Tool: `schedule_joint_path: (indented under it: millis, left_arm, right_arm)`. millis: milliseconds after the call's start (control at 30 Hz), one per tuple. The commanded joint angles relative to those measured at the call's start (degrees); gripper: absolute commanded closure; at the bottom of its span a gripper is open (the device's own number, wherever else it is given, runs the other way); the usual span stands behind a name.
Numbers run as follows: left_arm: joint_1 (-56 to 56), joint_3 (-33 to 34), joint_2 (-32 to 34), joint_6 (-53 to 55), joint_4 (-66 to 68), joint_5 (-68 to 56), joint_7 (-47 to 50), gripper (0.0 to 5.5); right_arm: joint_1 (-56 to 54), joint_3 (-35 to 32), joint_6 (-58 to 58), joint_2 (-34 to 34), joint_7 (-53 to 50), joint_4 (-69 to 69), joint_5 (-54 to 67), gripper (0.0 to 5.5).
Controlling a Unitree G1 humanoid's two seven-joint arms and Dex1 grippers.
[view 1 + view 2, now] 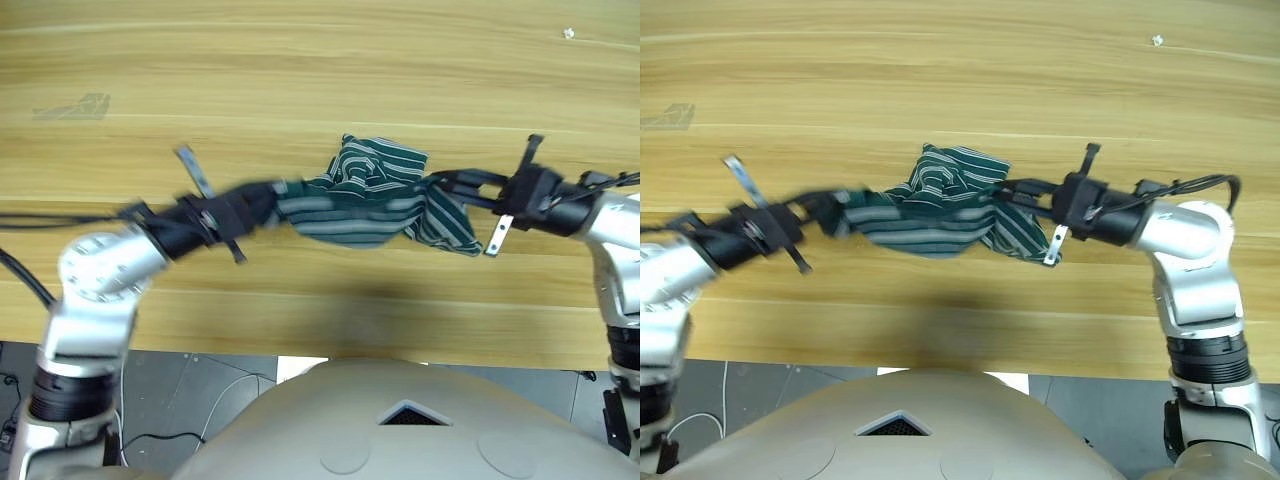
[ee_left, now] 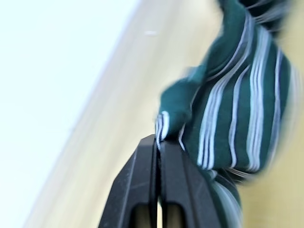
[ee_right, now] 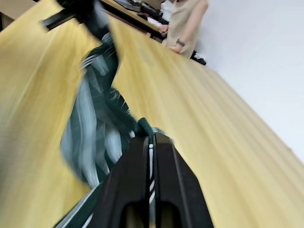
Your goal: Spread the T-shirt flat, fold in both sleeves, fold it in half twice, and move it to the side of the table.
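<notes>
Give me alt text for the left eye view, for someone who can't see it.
A crumpled green T-shirt with white stripes is stretched between the robot's two claws over a wooden table. The left claw pinches one end, the right claw the other.

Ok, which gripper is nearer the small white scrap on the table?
Right. The right gripper, shut on the T-shirt, is closer to the scrap; the left gripper holds the opposite end, farther off.

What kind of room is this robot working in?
Probably a lab or workshop room: there is a long wooden table, loose cables on the grey floor, and a plain white wall behind.
</notes>
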Motion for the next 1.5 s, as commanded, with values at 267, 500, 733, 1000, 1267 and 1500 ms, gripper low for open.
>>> schedule_joint_path:
  millis: [267,500,733,1000,1267,1500]
  left_arm:
    - [-61.7,-14.3,1.4,8.5,27.1,9.4,-8.1,5.49]
    - [-91.8,-31.1,-9.8,-6.4,82.5,34.5,14.3,5.49]
    - [-104.7,-35.7,-13.3,-7.2,100.3,40.1,27.2,5.49]
    - [-100.4,-38.7,-13.2,-16.4,104.2,44.2,26.4,5.49]
    - [-25.6,-47.0,0.0,-23.8,29.6,30.0,10.0,5.49]
    - [-3.6,-24.3,7.1,-16.5,2.6,31.6,8.3,5.49]
  right_arm:
    - [-42.1,-2.2,1.4,-7.8,3.1,24.5,-5.2,5.50]
    - [-78.6,11.6,-9.5,2.8,-24.7,77.4,-31.7,5.50]
    - [-89.0,21.2,-10.9,3.8,-45.0,89.3,-45.7,5.50]
    - [-85.5,24.5,-16.9,4.5,-48.9,93.5,-52.2,5.50]
    - [-23.9,38.8,-36.8,-4.0,-33.3,41.6,-43.4,5.50]
    - [-9.3,26.8,-25.3,-13.2,-22.6,13.8,-23.9,5.50]
